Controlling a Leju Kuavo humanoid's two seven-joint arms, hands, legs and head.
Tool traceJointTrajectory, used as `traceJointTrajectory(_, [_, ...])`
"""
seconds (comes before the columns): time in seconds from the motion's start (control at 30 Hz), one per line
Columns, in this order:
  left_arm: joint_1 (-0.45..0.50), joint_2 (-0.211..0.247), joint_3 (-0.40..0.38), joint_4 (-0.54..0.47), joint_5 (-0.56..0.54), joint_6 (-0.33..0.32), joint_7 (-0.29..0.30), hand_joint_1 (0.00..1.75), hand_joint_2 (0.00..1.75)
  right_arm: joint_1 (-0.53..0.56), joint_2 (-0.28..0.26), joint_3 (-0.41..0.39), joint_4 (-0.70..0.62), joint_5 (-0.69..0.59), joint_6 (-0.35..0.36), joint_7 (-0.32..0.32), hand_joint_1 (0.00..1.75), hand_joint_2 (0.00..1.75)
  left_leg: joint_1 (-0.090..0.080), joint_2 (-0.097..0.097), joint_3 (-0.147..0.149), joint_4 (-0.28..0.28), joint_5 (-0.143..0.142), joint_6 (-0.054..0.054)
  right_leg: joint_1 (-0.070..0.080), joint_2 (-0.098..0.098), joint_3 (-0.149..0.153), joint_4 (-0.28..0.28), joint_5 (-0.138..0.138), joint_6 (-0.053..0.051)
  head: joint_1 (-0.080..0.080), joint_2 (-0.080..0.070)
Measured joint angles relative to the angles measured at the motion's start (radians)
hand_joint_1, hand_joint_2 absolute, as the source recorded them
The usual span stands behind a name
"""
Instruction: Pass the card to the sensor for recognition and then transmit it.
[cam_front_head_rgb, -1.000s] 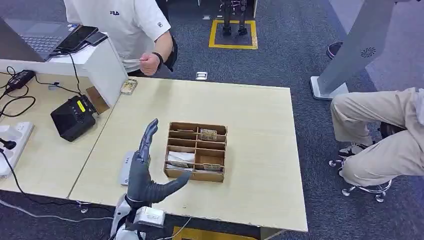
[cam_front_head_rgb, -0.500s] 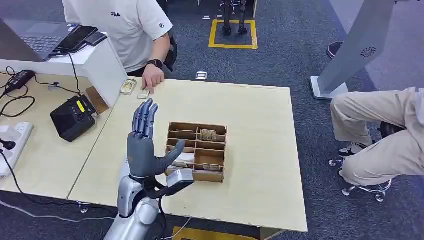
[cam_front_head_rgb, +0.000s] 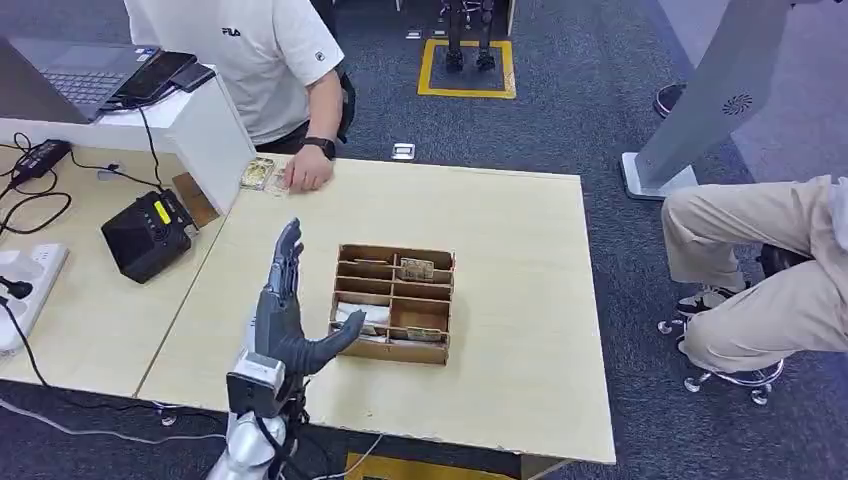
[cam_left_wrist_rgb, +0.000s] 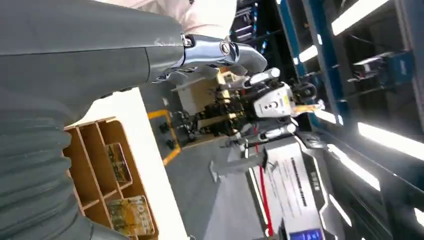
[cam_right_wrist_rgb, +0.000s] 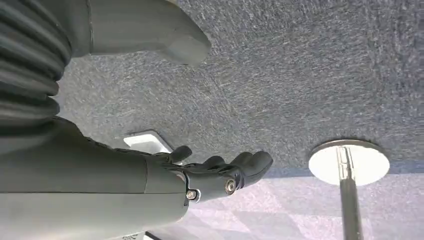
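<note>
Overhead, from the head view, the left hand (cam_front_head_rgb: 283, 318) hovers above the pale desk (cam_front_head_rgb: 500, 300) with its fingers stretched forward and thumb spread to the side, holding nothing. Just beside it stands the wooden organizer (cam_front_head_rgb: 393, 303), with a card (cam_front_head_rgb: 417, 268) in one of its far compartments and more cards in the near ones. At the desk's far corner a person's hand (cam_front_head_rgb: 306, 174) rests on a card (cam_front_head_rgb: 278, 180) beside another card (cam_front_head_rgb: 257, 173). A black sensor box (cam_front_head_rgb: 148, 235) sits on the neighbouring desk to the left.

From the left wrist view, the organizer (cam_left_wrist_rgb: 107, 180) shows two printed cards in its compartments, close by the ribbed cover.

From the right wrist view, the right hand (cam_right_wrist_rgb: 215, 172) hangs over grey carpet (cam_right_wrist_rgb: 300, 75), its fingers straight and close together, empty.
</note>
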Motion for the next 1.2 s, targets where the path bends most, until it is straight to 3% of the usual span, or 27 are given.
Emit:
traceJointTrajectory(0.27, [0.009, 0.051, -0.064, -0.013, -0.237, 0.028, 0.036, 0.0, 1.75, 0.0, 0.0, 0.0, 0.003, 0.002, 0.0, -0.002, 0.0, 1.75, 0.0, 0.0, 0.0, 0.0, 0.0, 0.0, 0.0, 0.0, 0.0, 0.0, 0.0, 0.0, 0.0, 0.0])
traceJointTrajectory(0.47, [-0.007, 0.084, -0.132, 0.013, -0.455, 0.081, 0.123, 0.0, 1.75, 0.0, 0.0, 0.0, 0.005, 0.002, 0.0, -0.002, 0.0, 1.75, 0.0, 0.0, 0.0, 0.0, 0.0, 0.0, 0.0, 0.0, 0.0, 0.0, 0.0, 0.0, 0.0, 0.0])
traceJointTrajectory(0.63, [-0.023, 0.103, -0.178, 0.047, -0.517, 0.082, 0.172, 0.0, 1.75, 0.0, 0.0, 0.001, 0.005, 0.002, 0.0, -0.002, 0.0, 1.75, 0.0, 0.0, 0.0, 0.0, 0.0, 0.0, 0.0, 0.0, 0.0, 0.0, 0.0, 0.0, 0.0, 0.0])
traceJointTrajectory(0.9, [-0.077, 0.123, -0.244, 0.138, -0.778, 0.127, 0.344, 0.0, 1.75, 0.0, 0.0, 0.002, 0.005, 0.018, 0.0, 0.008, 0.0, 1.75, 0.0, 0.0, 0.0, 0.0, 0.0, 0.0, 0.0, 0.0, 0.0, 0.0, 0.0, 0.0, 0.0, 0.0])
traceJointTrajectory(1.2, [-0.127, 0.134, -0.283, 0.226, -0.991, 0.178, 0.504, 0.0, 1.75, 0.0, 0.0, 0.005, 0.005, 0.02, 0.0, 0.024, 0.0, 1.75, 0.0, 0.0, 0.0, 0.0, 0.0, 0.0, 0.0, 0.0, 0.0, 0.0, 0.0, 0.0, 0.0, 0.0])
